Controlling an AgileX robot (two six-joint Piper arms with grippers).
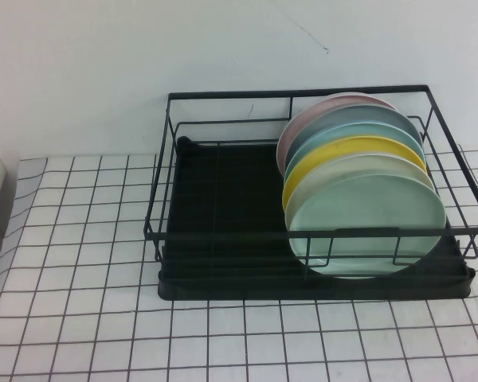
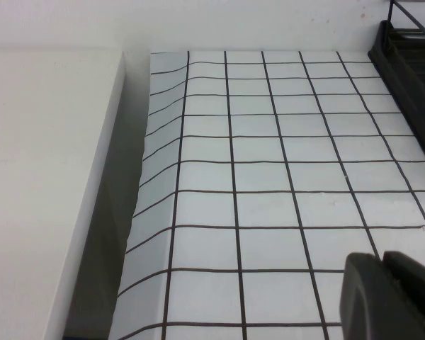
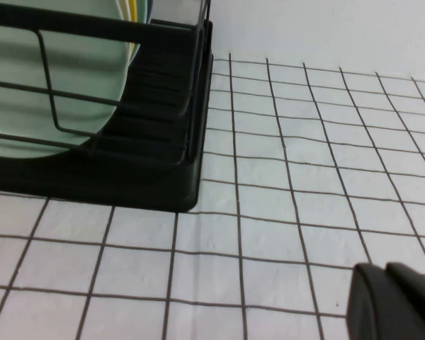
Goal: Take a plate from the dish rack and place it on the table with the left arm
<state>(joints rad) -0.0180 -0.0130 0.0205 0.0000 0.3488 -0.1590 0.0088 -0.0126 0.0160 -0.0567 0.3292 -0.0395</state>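
Note:
The pale mint-green plate [image 1: 366,227] stands on edge at the front of a row of plates, in the right half of the black wire dish rack [image 1: 303,91]. Neither arm shows in the high view. In the left wrist view my left gripper [image 2: 382,258] is shut and holds nothing, low over the grid-cloth table [image 2: 262,163], with a corner of the dish rack [image 2: 411,78] off to one side. My right gripper [image 3: 386,269] is likewise shut and bare over the table [image 3: 290,212], near a rack corner [image 3: 163,142] with the plate [image 3: 28,78] behind its wires.
Behind the mint plate stand a cream-white plate [image 1: 358,167], a yellow one [image 1: 342,151], a teal one [image 1: 358,123] and a pink one [image 1: 319,115]. The rack's left half [image 1: 215,199] holds no plates. A white block [image 2: 42,177] borders the cloth's left edge.

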